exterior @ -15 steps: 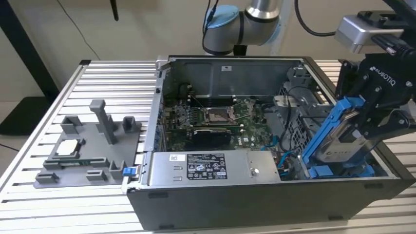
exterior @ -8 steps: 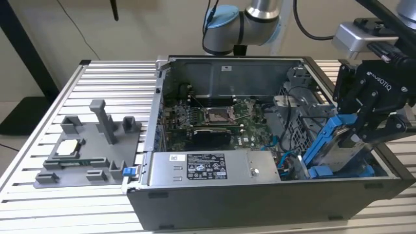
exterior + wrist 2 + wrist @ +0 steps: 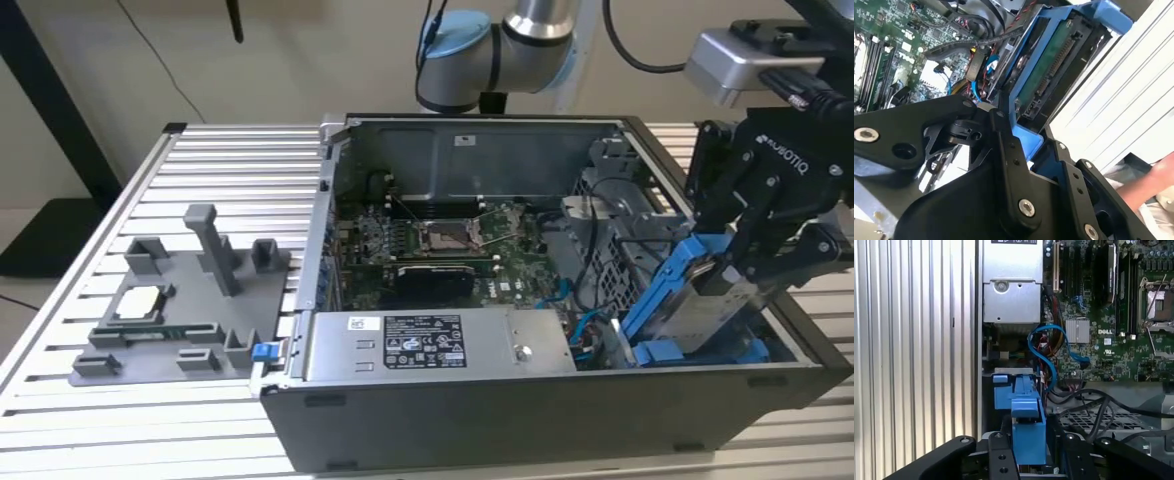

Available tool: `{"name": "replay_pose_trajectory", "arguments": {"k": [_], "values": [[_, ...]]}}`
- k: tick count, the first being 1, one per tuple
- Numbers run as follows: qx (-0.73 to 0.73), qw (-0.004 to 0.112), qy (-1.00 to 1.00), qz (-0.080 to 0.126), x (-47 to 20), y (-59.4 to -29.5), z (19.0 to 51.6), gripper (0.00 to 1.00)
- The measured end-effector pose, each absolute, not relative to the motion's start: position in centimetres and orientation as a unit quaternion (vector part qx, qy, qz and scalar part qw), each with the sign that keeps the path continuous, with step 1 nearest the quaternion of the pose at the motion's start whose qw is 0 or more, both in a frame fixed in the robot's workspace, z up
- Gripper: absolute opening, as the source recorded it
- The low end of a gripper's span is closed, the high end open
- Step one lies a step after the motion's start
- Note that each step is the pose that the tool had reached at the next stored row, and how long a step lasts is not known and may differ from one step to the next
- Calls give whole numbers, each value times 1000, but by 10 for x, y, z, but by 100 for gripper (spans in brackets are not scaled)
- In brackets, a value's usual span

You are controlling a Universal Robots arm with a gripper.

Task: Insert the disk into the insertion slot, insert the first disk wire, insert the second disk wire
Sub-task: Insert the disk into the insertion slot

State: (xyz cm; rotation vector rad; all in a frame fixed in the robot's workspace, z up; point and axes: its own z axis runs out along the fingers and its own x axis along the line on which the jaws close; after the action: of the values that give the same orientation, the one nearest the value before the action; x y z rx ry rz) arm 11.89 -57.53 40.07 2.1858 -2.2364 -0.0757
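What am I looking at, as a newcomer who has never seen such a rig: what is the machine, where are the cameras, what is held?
It is one robot arm ending in a black gripper. The exterior view looks from off the arm at an open computer case on a slatted metal table, a grey parts fixture beside it. Both wrist views ride on the arm, looking past the gripper into the case. The gripper holds the disk in its blue carrier, tilted, at the exterior view's right.
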Motion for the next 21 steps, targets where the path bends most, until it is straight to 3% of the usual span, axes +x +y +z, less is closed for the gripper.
{"name": "replay_pose_trajectory", "arguments": {"k": [1, 7, 8, 20, 21], "values": [[698, 6, -716, -25, 118, -575, 401, 100], [690, 2, -723, -29, 115, -575, 394, 100], [689, 0, -724, -31, 115, -575, 393, 0], [679, -8, -733, -39, 110, -575, 392, 0], [679, -7, -733, -39, 110, -575, 392, 100]]}}
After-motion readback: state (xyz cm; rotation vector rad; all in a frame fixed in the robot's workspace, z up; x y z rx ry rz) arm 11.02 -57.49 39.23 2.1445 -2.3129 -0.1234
